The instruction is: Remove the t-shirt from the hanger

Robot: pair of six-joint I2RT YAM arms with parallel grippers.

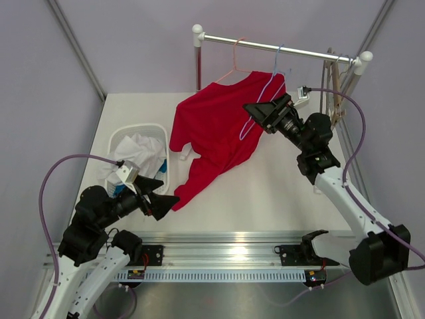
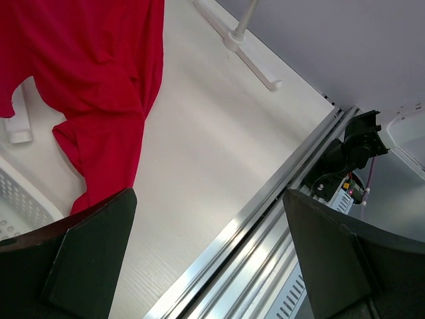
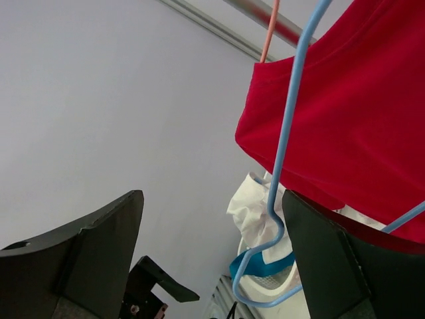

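Observation:
A red t-shirt (image 1: 212, 129) hangs from the rack rod (image 1: 279, 48) and drapes down onto the table. A blue wire hanger (image 1: 271, 83) and a pink hanger (image 1: 236, 63) hang at its collar. My right gripper (image 1: 255, 116) is open and empty at the shirt's right shoulder. In the right wrist view the blue hanger (image 3: 285, 133) runs between its jaws (image 3: 212, 196), in front of the shirt (image 3: 352, 119). My left gripper (image 1: 166, 193) is open and empty by the shirt's lowest tip. In the left wrist view (image 2: 209, 196) the shirt (image 2: 99, 66) lies at upper left.
A white basket (image 1: 133, 133) with white and teal cloth stands at the left, close behind my left gripper. The rack's post (image 1: 198, 63) and feet (image 1: 186, 154) stand on the table. Wooden hangers (image 1: 335, 86) hang at the rod's right end. A metal rail (image 1: 232, 247) runs along the near edge.

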